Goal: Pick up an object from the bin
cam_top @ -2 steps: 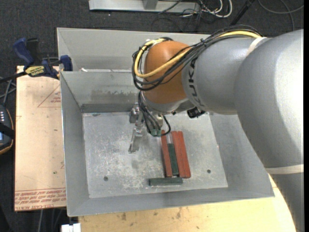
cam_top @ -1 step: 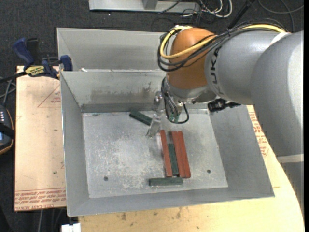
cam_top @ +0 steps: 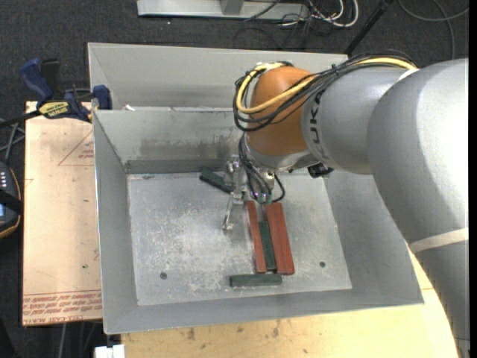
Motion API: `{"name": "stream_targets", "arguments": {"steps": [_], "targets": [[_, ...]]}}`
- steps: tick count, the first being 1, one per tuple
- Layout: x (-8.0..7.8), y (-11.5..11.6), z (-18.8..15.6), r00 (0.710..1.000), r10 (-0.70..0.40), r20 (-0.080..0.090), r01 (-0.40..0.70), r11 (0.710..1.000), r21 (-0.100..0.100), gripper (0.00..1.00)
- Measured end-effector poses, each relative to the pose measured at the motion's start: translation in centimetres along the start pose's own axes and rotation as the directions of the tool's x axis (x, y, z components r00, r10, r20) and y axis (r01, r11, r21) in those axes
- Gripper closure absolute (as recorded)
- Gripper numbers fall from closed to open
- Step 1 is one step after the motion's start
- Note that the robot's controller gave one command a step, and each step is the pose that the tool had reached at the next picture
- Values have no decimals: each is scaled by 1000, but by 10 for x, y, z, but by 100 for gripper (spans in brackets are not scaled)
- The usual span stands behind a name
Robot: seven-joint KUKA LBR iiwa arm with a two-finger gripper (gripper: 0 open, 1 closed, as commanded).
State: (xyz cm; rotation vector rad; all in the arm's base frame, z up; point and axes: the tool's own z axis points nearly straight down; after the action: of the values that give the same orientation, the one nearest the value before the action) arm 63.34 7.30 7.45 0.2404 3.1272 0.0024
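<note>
My gripper hangs low over the middle of the bin, close to the floor. Just right of it lies a long red-brown block with a dark green strip running along it, pointing from the gripper toward the front. A short dark green bar lies crosswise at that block's front end. Behind the gripper, near the back wall, a small dark green piece lies partly under the wrist.
The arm and its orange cover with yellow cables come in from the right and hide the bin's back right part. The left half of the bin floor is bare metal with one small hole.
</note>
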Motion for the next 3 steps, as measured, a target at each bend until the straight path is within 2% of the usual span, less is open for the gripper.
{"name": "stream_targets", "arguments": {"steps": [1, 3], "targets": [[10, 11, 1, 934, 357, 3, -357, 934, -2, 100], [11, 11, 0, 934, 358, 1, -358, 934, -1, 100]]}}
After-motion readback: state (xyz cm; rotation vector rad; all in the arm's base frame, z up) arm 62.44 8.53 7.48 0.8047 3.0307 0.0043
